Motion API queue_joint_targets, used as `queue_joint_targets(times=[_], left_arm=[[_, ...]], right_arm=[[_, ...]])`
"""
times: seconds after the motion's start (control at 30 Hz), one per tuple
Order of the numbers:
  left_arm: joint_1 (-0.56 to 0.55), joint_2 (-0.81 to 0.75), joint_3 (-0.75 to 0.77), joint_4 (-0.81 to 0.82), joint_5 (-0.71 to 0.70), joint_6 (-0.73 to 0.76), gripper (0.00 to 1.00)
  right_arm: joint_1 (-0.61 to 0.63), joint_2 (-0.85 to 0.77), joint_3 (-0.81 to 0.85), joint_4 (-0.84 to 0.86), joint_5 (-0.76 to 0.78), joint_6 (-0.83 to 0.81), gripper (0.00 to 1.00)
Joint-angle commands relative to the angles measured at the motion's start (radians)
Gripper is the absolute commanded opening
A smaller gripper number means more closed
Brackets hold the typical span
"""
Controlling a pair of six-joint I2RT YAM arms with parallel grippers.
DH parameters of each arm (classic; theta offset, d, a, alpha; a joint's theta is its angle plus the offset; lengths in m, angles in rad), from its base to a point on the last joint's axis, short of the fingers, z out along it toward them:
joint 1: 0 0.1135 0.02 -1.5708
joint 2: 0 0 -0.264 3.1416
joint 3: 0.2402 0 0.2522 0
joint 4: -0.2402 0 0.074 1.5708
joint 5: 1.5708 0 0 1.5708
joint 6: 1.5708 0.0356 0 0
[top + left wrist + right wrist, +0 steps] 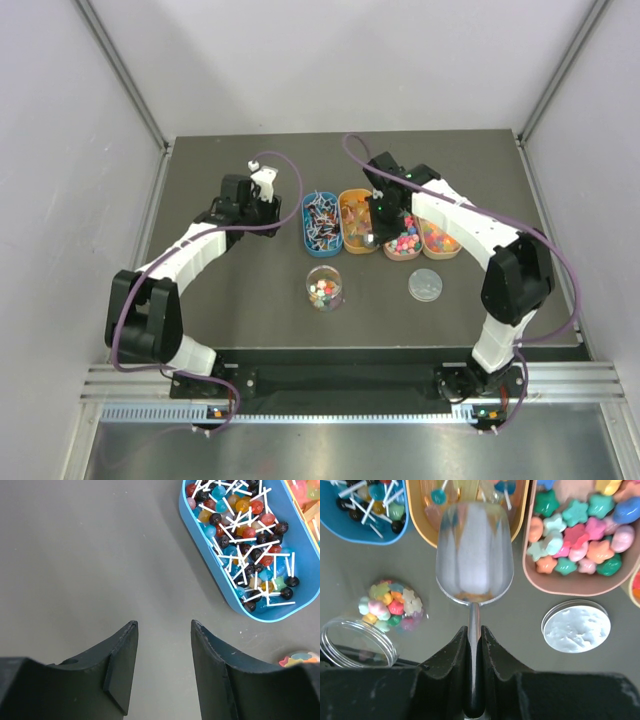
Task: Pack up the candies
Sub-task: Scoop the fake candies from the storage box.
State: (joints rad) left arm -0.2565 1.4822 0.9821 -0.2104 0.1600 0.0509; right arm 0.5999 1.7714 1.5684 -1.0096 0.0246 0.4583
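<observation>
the right gripper (474, 630) is pinching the thin handle of a metal scoop (474, 560), its two fingers pressed against the stem from either side. the scoop's bowl points away from the wrist, and its far end lies over the near end of the yellow tray (416, 515); whether it touches the tray cannot be told. the candies (576, 530), star-shaped and rounded in pink, teal, green, orange and blue, are heaped in the pink tray (580, 589) just to the right of the scoop. more of them sit at the bottom of the clear jar (311, 290), which stands upright and uncovered on the dark surface (75, 555), nearer the arm bases than the row of trays. its white lid (576, 628) lies flat on the surface to the right of the jar, apart from it. the left gripper (163, 625) is spread, with nothing between its fingers, and it hangs over bare surface to the left of the blue tray (272, 616), which is full of lollipops (245, 535) with white sticks.
</observation>
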Motion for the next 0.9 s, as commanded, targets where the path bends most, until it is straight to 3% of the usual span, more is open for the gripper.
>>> queue_joint_targets(times=[0.0,0.33,0.87], left_arm=[[0.000,0.003,0.043,-0.003,0.026,-0.011,0.51],[-0.001,-0.016,0.010,0.020,0.046,-0.029,0.51],[-0.001,-0.016,-0.007,0.031,0.049,-0.034,0.51]], right_arm=[[0.018,0.019,-0.050,-0.014,-0.072,0.013,0.00],[0.014,0.072,-0.019,0.017,-0.135,-0.003,0.00],[0.012,0.175,0.093,0.051,-0.097,-0.015,0.00]])
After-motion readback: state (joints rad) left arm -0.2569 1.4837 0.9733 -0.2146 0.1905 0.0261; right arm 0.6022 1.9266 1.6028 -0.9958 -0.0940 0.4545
